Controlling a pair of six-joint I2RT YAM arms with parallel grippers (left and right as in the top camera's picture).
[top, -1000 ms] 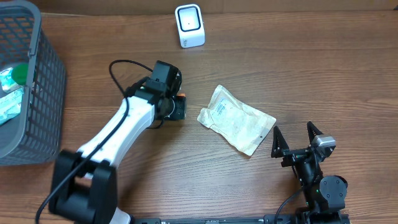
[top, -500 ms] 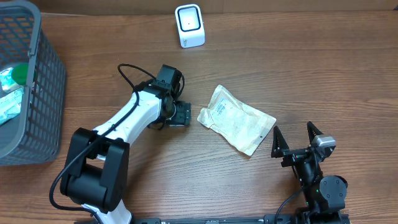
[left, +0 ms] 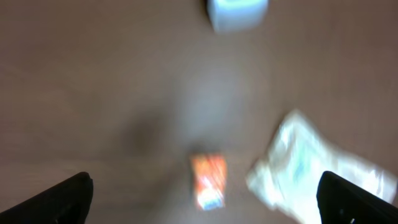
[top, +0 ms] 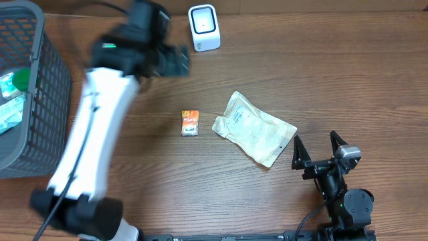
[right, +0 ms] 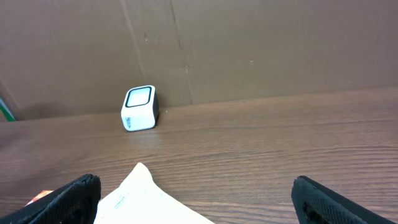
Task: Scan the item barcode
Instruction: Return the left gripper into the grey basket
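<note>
- The left hand (top: 172, 60) hangs high over the far part of the surface (top: 301, 73), close to the scanner (top: 204, 28). Its jaws are spread wide and hold nothing. The right hand (top: 319, 148) sits by the near edge, just as wide and just as empty.
- Risk: the orange packet (top: 190, 123) lies loose mid-surface, well apart from the scanner, so no barcode faces the window. If this is the item, the scan looks not yet done.
- Risk: the packet is small and flat, so closing fingers may scrape wood or skid it into the white pouch (top: 254, 127) just beside it.
- Risk: the left wrist view is blurred, which suggests a fast-moving arm. A hurried descent could land off target.
- Look: a small orange rectangle with pale print, lying flat, its long side pointing toward the far edge. No barcode is legible on its upper face.
</note>
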